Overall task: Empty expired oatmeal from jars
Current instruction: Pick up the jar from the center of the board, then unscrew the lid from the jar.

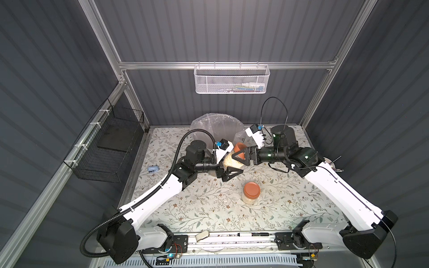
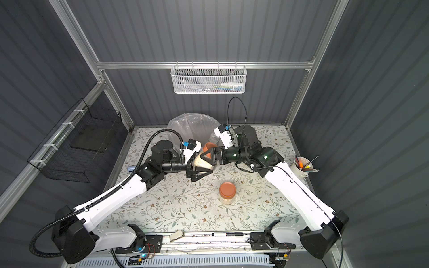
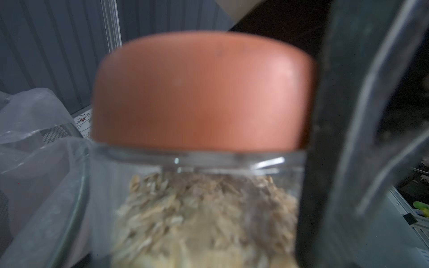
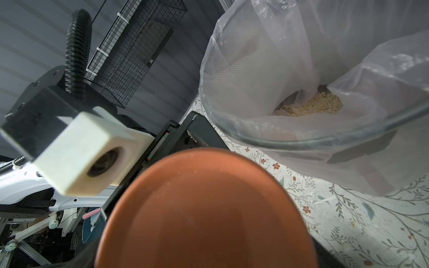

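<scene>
Flanking the tilted jar (image 1: 232, 161): lined bin (image 1: 204, 122) behind, capped jar (image 1: 251, 193) nearer.

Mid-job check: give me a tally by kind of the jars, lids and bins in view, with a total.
Jars: 2 (lifted jar, standing jar)
Orange lids: 2 (lifted jar's lid, standing jar's lid)
Lined bin: 1
Total: 5

Lab cell: aluminium frame (image 1: 227, 65), grey panels (image 1: 232, 30)
</scene>
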### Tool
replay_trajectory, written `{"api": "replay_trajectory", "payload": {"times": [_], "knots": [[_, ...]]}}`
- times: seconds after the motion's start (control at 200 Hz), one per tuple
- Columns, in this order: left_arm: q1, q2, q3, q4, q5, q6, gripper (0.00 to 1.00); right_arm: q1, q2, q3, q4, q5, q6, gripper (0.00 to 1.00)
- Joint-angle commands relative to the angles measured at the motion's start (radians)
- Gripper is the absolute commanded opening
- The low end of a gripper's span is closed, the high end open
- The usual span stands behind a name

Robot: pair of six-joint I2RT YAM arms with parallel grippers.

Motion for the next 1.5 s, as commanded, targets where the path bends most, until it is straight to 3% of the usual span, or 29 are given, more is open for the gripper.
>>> {"api": "replay_trajectory", "payload": {"times": [0.0,0.16,0.29,0.395,0.47,0.58,0.68,1.081,1.216,1.496], "knots": [[0.007,0.018,0.033,-0.003,0.037,0.007,0.88,0.002,-0.012,0.018,0.135,-0.031,0.019,0.40],[0.007,0.021,0.036,-0.004,0.035,0.012,0.75,0.003,-0.007,0.026,0.127,-0.033,0.016,0.40],[0.007,0.023,0.044,0.001,0.025,0.012,0.56,0.002,-0.001,0.008,0.128,-0.034,0.019,0.41],[0.007,0.025,0.051,-0.004,0.024,0.012,0.26,0.002,-0.004,0.001,0.124,-0.029,0.014,0.51],[0.007,0.018,0.049,-0.007,0.017,0.015,0.00,0.002,-0.007,0.008,0.098,-0.011,-0.006,0.70],[0.007,0.007,0.048,-0.031,-0.001,0.029,0.00,-0.001,-0.019,0.037,0.048,0.022,-0.057,0.91],[0.007,0.002,0.051,-0.065,-0.005,0.049,0.00,-0.023,-0.029,0.068,0.026,-0.010,-0.076,0.99],[0.007,-0.019,0.091,-0.180,0.003,0.108,0.00,-0.078,0.015,0.163,-0.166,-0.123,-0.180,0.99],[0.007,-0.022,0.112,-0.198,0.035,0.115,0.00,-0.079,0.032,0.149,-0.249,-0.098,-0.251,0.99],[0.008,-0.022,0.160,-0.291,0.121,0.142,0.00,-0.080,0.072,0.132,-0.192,-0.140,-0.206,0.99]]}}
